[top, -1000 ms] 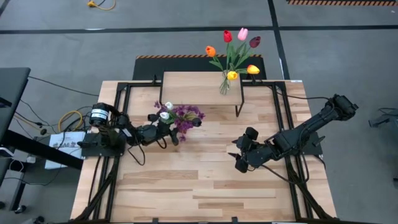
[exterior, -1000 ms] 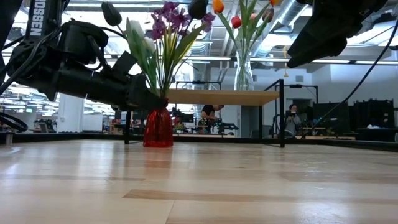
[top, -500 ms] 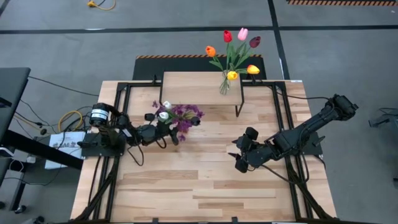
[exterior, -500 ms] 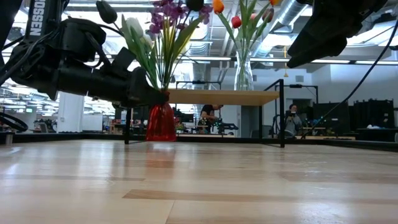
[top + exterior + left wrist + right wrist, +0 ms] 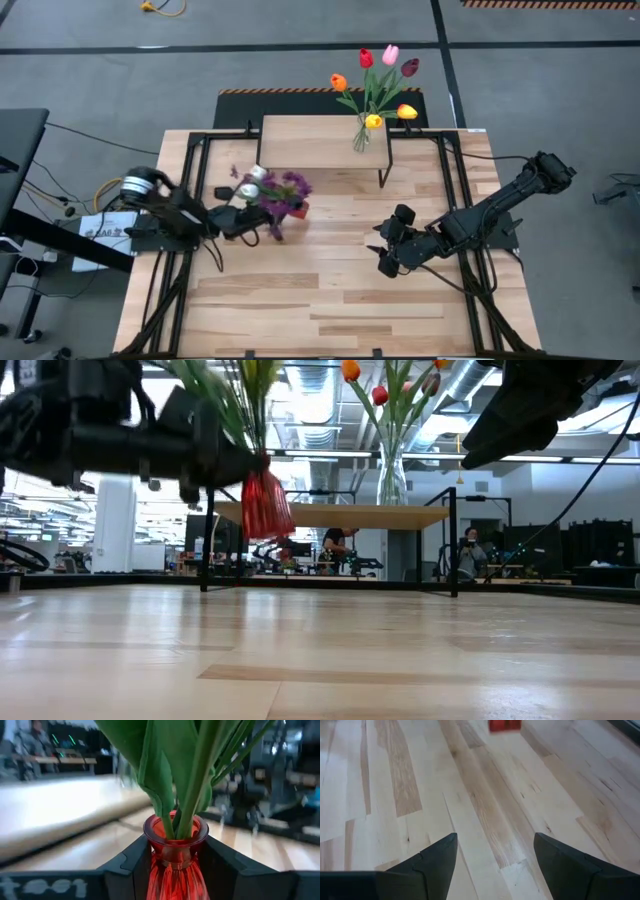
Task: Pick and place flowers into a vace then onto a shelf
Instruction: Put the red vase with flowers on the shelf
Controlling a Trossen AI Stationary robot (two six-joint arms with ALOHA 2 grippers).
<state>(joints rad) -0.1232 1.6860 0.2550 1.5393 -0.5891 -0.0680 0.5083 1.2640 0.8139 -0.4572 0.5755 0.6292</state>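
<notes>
A red glass vase holds green-stemmed flowers: a purple sprig and white and dark heads. It hangs above the table's left half with my left gripper shut on it. The light-wood shelf stands on black legs at the far edge. A clear glass vase of red, pink, orange and yellow tulips stands by its base on the shelf's right end. My right gripper waits open over the table's right half, with nothing between its fingers. My left gripper pinches the red vase's narrow neck, just under the rim, between its two fingers. The fingers reach in level from the table's left side. The vase hangs clear of the table, slightly tilted, its stems rising above the fingers.
Black frame rails run along the table's sides and around the shelf. Bare plank tabletop lies between the arms and toward the near edge. People sit at desks in the room beyond the table.
My left gripper has risen with the red vase and drawn back a little toward the table's left edge. The vase stood on the table a second ago. It is now lifted clear and has tipped slightly, flowers and all.
</notes>
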